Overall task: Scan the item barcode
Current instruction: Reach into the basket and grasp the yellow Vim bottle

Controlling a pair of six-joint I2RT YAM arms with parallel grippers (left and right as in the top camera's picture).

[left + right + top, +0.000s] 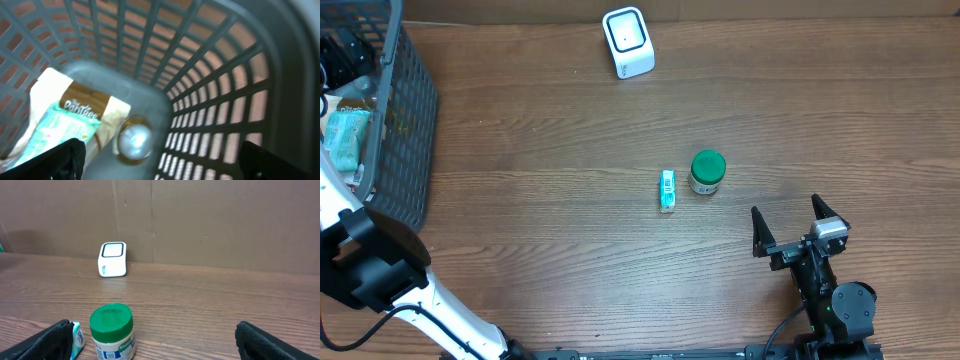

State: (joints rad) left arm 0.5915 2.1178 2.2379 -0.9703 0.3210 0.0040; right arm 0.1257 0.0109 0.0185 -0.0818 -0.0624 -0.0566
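At the basket [408, 120], left pincer [165, 162] wide, seemingly empty, right pincer [786, 208] wide, touching nothing

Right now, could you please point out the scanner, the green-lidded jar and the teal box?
scanner [627, 40]: overhead view, its top face.
green-lidded jar [708, 165]: overhead view, lid centre.
teal box [667, 190]: overhead view, its middle.

Three items ahead, two in the basket [408, 130].
Ahead of the right gripper [788, 226], a touch left, stands the jar [707, 171], the packet [667, 190] just beside it further left, the scanner [628, 42] well beyond; inside the basket, a pouch [55, 130] lies by one finger of the left gripper [160, 167], a round lid [134, 141] between its jaws.
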